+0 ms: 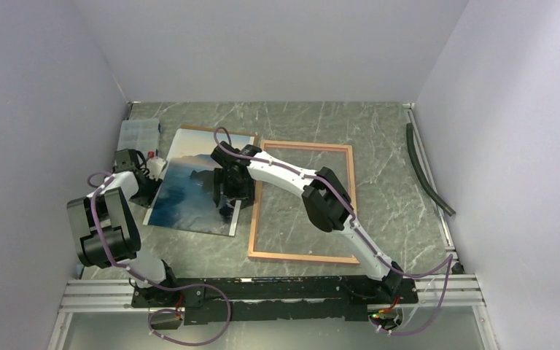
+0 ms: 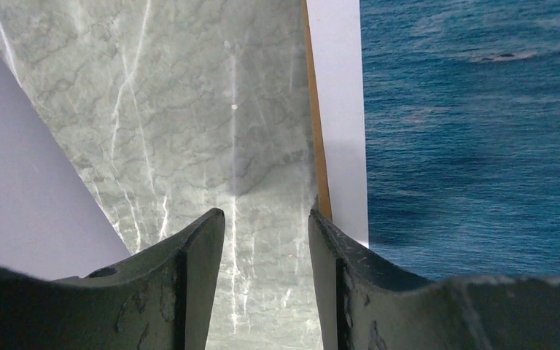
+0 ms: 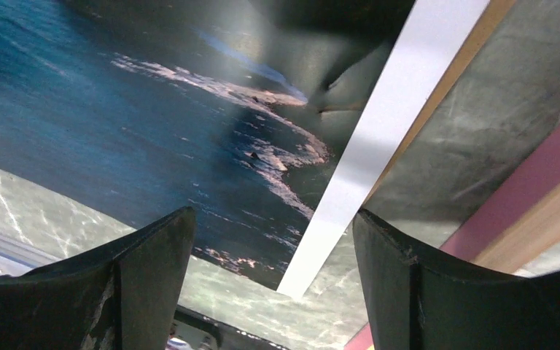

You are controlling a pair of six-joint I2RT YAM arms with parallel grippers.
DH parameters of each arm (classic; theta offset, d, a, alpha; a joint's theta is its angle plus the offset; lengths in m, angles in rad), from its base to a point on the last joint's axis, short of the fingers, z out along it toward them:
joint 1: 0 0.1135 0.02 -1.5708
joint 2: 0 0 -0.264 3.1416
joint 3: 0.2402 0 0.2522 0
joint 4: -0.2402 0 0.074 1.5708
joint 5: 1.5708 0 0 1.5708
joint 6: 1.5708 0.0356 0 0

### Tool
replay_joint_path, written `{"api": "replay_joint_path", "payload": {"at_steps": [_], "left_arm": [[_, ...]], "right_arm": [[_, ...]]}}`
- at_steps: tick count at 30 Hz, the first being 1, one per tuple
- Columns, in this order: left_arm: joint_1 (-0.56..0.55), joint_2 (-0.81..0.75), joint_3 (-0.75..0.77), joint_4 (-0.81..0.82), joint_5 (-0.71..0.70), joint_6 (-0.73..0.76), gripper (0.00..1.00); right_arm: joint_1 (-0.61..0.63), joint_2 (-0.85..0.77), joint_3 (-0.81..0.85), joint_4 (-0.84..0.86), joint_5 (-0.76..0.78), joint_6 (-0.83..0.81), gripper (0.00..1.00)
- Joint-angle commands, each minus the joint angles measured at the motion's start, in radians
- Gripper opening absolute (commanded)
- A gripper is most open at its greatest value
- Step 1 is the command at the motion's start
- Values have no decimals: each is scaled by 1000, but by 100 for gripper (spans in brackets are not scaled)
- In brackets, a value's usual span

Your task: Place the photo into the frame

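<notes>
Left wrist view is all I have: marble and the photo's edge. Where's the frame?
Observer: The frame lies flat on the table, just right of the photo.
Operator: Is the photo inside it?
Observer: No, the photo lies outside it, with a strip of bare table between them.
Operator: Where's the right gripper?
Observer: The right gripper hangs over the photo's right border, jaws open.
</notes>
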Motion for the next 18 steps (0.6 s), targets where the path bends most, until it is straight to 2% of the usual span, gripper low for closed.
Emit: {"api": "replay_joint_path", "payload": {"at_steps": [1, 12, 15, 18], "left_arm": [[-52, 9, -2, -146, 130, -44, 53], [-78, 28, 27, -188, 142, -61, 50], [-22, -7, 128, -304, 231, -66, 54], [59, 17, 306, -415, 321, -68, 61]], "right_arm": [[26, 24, 69, 51, -48, -24, 82], [30, -2, 94, 34, -23, -56, 82], [22, -92, 9, 115, -65, -98, 87], [-17, -185, -82, 194, -49, -112, 94]]}}
